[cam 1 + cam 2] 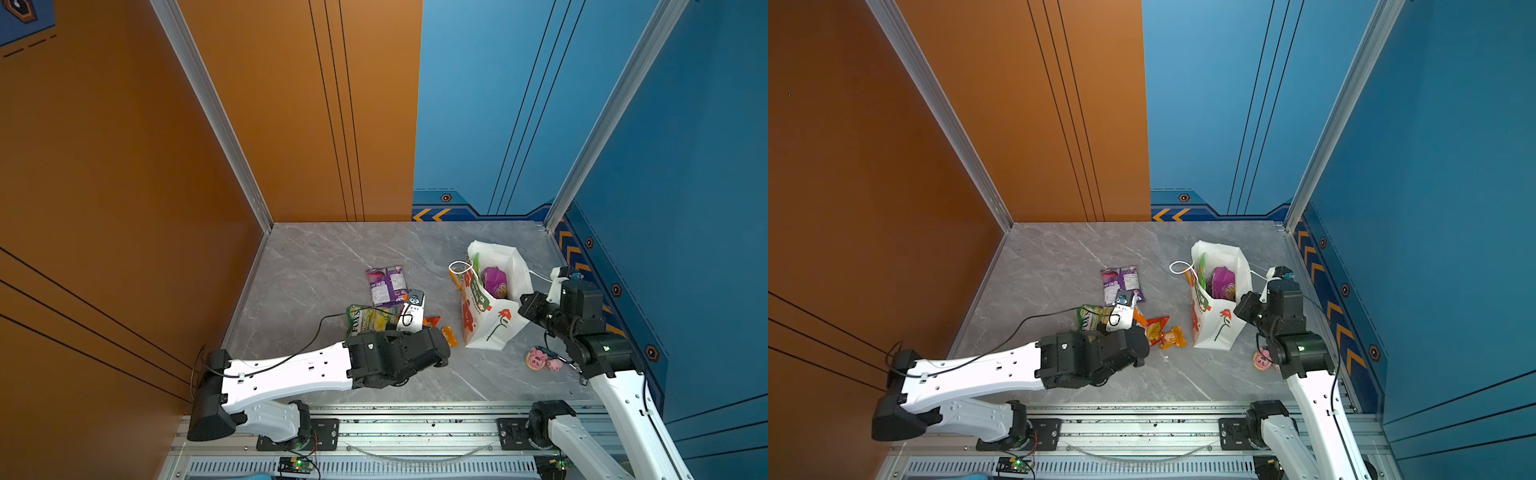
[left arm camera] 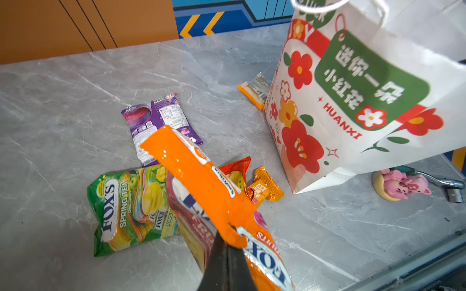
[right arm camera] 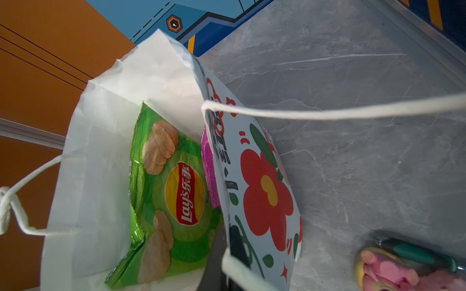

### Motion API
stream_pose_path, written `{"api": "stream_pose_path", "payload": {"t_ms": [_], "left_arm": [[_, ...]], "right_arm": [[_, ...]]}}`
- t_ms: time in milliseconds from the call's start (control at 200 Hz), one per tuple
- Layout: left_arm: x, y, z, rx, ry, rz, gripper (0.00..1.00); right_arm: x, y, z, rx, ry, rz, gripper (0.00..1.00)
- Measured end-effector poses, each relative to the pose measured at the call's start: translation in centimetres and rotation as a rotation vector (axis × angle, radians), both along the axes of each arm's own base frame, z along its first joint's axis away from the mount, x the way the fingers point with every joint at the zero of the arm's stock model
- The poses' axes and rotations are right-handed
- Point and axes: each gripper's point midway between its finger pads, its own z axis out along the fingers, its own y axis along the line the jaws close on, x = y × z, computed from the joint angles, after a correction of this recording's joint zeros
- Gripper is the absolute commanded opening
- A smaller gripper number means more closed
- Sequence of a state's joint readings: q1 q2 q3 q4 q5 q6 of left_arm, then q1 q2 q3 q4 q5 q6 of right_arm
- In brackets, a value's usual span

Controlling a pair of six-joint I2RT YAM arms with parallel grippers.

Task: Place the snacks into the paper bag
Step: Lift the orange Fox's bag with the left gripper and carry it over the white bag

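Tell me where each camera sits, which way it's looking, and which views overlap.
Both top views: high above the front rail, looking down onto the table; both arms show.
Left wrist: on the left arm, looking along the left claw, shut on an orange FOX'S bag, toward the paper bag.
Right wrist: on the right arm, looking into the paper bag's mouth; the right claw pinches its wall.
Shared: both wrist views show the paper bag and the pink pig toy.

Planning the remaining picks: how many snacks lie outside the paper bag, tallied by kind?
FOX'S candy bags: 2 (green Spring Tea bag, orange Fruits bag)
Purple packet: 1
Small packets: 3 (red packet, orange foil packet, orange packet beside the paper bag)
Total: 6
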State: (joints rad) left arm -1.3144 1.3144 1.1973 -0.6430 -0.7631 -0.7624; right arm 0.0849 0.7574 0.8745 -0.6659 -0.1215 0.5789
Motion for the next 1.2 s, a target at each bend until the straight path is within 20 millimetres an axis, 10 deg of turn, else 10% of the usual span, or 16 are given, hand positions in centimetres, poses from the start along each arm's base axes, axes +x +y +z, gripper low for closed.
{"api": "stream_pose_path", "payload": {"t_ms": [190, 696, 1196], "left_arm": [[0.4, 0.3, 3.1, 0.028, -0.064, -0.058, 0.00], [2.5, 1.8, 18.7, -0.174, -0.258, -0.107, 0.00], [3.4, -8.6, 21.1, -0.282, -0.207, -0.334, 0.00]], "right_arm": [[0.1, 0.8, 0.2, 0.009, 0.008, 0.045, 0.00], [0.0, 6.5, 1.6, -0.029, -0.005, 0.276, 0.00], [0.1, 6.7, 1.5, -0.043, -0.007, 0.293, 0.00]]}}
